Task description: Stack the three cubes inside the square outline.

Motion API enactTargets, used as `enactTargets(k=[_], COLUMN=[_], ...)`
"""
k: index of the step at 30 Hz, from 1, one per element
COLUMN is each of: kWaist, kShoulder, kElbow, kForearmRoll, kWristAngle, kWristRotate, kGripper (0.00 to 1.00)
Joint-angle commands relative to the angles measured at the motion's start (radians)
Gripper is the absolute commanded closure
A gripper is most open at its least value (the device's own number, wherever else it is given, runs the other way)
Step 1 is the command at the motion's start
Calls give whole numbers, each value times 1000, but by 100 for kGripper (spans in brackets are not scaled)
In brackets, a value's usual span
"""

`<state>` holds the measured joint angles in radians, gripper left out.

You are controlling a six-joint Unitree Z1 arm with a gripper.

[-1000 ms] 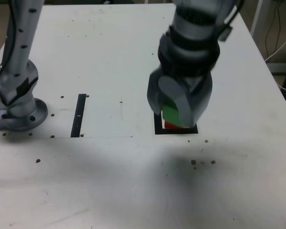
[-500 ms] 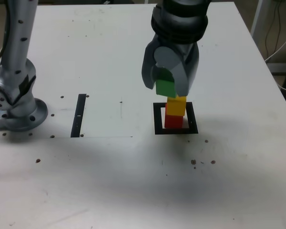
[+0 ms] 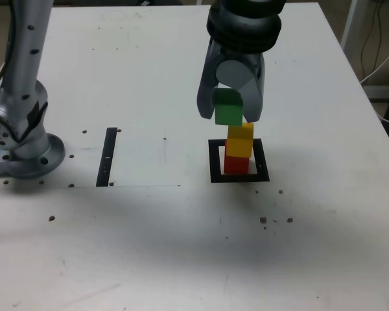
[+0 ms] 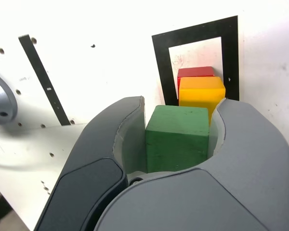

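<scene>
The green cube (image 3: 229,108) is held clamped in the gripper (image 3: 231,102), lifted clear above the tabletop (image 3: 181,246) and just off to the exterior view's left of the yellow cube (image 3: 240,139); the yellow cube is seen resting on the red cube (image 3: 236,163) inside the square outline (image 3: 214,162), toward the tabletop's middle. The green cube is judged light, rigid and matte, so little slip is expected; its flat opposite sides are best taken. A narrow black strip (image 3: 107,155) lies well apart; the arm's base (image 3: 26,152) stands at the edge; only the two-cube stack could be knocked.
</scene>
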<state>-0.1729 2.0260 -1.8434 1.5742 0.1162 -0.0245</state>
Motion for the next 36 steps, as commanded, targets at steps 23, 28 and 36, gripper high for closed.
enactTargets(k=[23, 28, 36], kWaist=[3, 3, 3], kShoulder=[50, 59, 68], kElbow=[-22, -29, -25], kForearmRoll=[-10, -14, -22], kWristAngle=[-13, -12, -8], kWristRotate=[-22, -20, -18], kGripper=[67, 67, 64])
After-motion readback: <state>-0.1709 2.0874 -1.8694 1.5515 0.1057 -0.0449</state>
